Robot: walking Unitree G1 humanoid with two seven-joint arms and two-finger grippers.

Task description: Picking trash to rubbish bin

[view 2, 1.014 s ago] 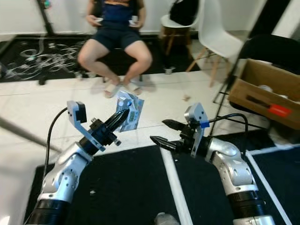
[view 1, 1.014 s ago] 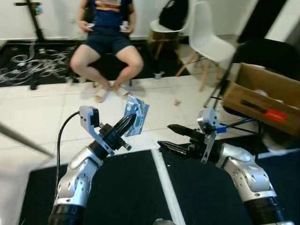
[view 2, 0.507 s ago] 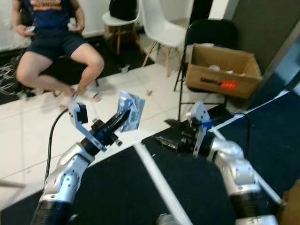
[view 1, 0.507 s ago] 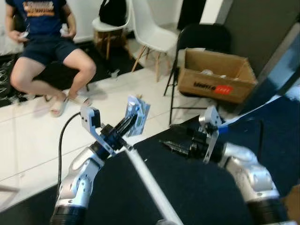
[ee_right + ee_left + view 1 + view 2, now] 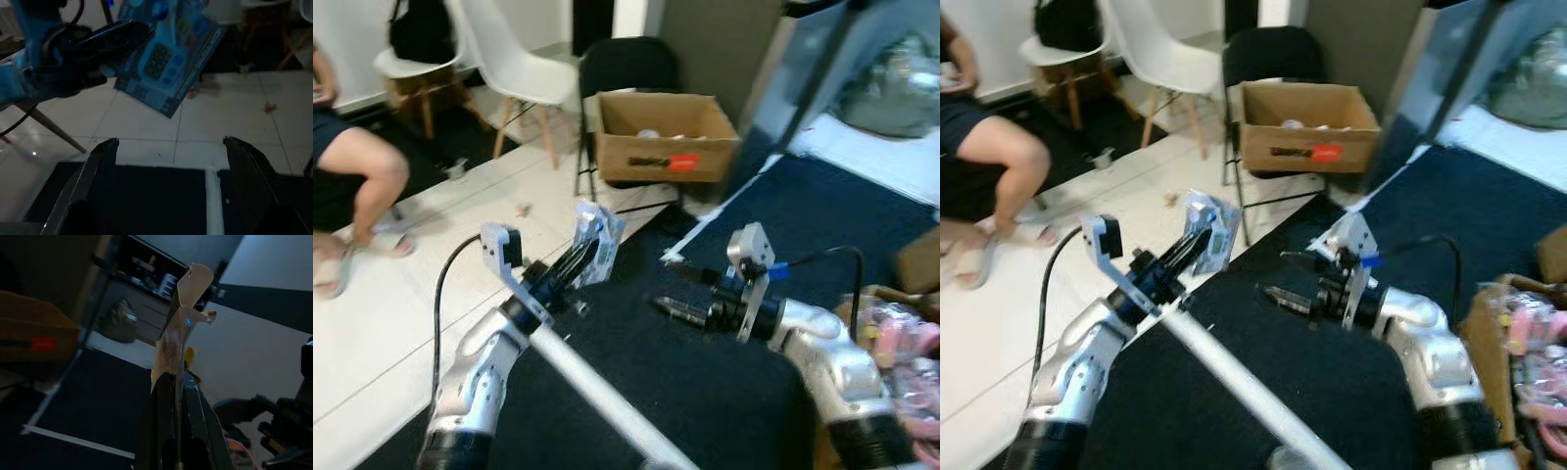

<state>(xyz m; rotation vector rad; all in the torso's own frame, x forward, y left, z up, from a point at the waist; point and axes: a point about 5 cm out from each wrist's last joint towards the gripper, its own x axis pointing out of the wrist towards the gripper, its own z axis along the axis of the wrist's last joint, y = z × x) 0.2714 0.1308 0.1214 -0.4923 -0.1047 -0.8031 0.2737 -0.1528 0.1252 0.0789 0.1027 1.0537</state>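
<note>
Left eye view: left gripper (image 5: 585, 266) is clamped on a blue printed wrapper (image 5: 597, 245), held upright in the air above the dark carpet (image 5: 705, 392). Right gripper (image 5: 671, 291) is spread wide and empty, level with it. Pickup judged complete; disposal outstanding. Beyond stands an open cardboard box (image 5: 661, 137), possibly the bin, well apart. A seated person's leg (image 5: 357, 176) is at far left.

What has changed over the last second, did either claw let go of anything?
Nothing was let go. The view swung round: the seated person slid to the left edge, and the brown cardboard box on the black chair now sits ahead. The left claw still pinches the flat blue-and-white wrapper upright; the right claw stays open and holds nothing.
</note>
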